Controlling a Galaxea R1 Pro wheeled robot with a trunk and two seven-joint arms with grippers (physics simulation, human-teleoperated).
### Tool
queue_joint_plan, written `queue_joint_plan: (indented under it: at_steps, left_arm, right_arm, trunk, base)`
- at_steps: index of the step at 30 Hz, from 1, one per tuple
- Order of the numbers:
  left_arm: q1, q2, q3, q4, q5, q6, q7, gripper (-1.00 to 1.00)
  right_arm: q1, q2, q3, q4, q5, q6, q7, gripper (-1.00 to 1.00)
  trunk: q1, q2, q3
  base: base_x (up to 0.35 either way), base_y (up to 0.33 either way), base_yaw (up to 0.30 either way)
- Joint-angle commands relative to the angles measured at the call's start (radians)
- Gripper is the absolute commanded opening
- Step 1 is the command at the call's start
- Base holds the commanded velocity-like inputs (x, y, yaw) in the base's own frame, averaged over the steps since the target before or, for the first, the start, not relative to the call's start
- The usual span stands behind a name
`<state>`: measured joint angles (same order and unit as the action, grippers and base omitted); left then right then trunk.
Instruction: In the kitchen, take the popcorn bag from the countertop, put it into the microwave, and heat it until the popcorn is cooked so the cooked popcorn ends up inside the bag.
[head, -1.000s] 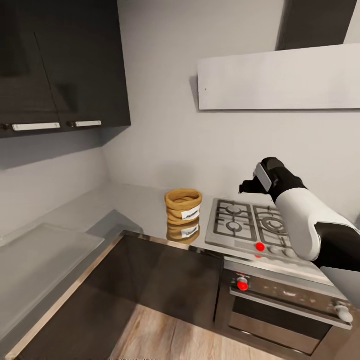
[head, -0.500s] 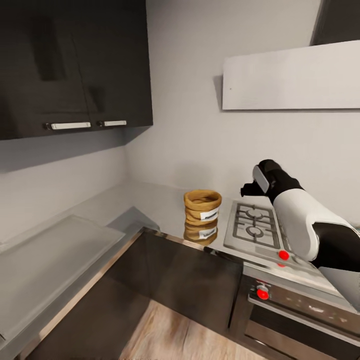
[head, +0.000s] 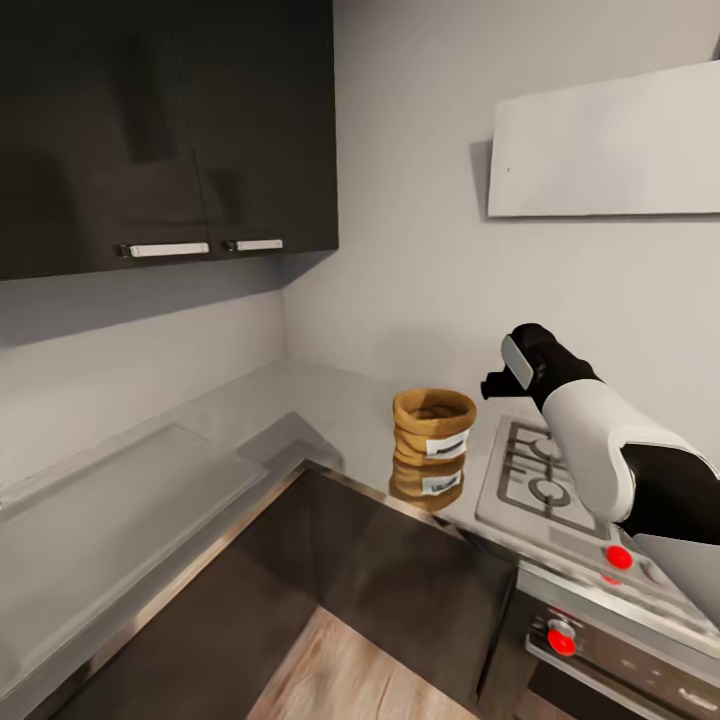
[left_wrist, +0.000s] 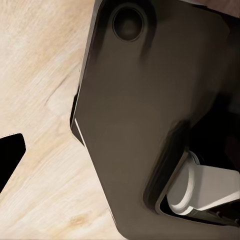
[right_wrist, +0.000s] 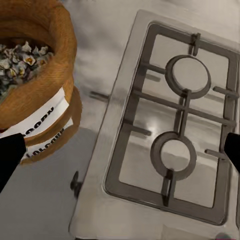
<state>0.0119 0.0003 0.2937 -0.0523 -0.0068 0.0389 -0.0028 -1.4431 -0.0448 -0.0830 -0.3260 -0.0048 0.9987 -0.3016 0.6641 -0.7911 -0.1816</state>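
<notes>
bag (head: 434, 426) upright on countertop (head: 320, 395), just beside hob (head: 540, 475), kernels (right_wrist: 17, 62) inside | right gripper (head: 497, 381) above hob, fingers spread, empty | left gripper: state unclear | bag likely light, soft; pinch rolled rim, keep level

The right arm (head: 600, 440) had a smooth white shell, fat and rounded like a tube. Nearer the body it turned black. Its wrist end was black too, with a small pale grey block on the side. In the right wrist view, two black fingertips (right_wrist: 10, 152) poked in from the edges. In the left wrist view, a dark grey-brown body panel (left_wrist: 150, 115) showed, with a round hole near one end and a white rounded part (left_wrist: 200, 192) tucked beside it.
</notes>
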Motion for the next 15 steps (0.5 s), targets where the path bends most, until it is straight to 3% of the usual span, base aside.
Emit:
queue_joint_plan:
  at_steps: [1, 6, 15]
  left_arm:
    - [0.000, 0.000, 0.004, -0.003, 0.000, 0.004, 0.000, 1.00]
    - [0.000, 0.000, 0.004, -0.003, 0.000, 0.004, 0.000, 1.00]
    - [0.000, 0.000, 0.004, -0.003, 0.000, 0.005, 0.000, 1.00]
  right_arm:
    - [0.000, 0.001, -0.006, -0.001, -0.001, 0.003, -0.004, 1.00]
    - [0.000, 0.002, -0.006, 0.001, 0.000, 0.003, -0.004, 1.00]
    - [0.000, 0.002, -0.008, 0.005, -0.001, 0.003, -0.004, 1.00]
  trunk:
    - [0.001, -0.001, -0.002]
    - [0.001, -0.001, -0.003]
    - [0.001, -0.001, -0.006]
  base:
    - [0.237, -0.245, 0.251]
    - [0.224, -0.175, 0.251]
    - [0.073, 0.017, 0.251]
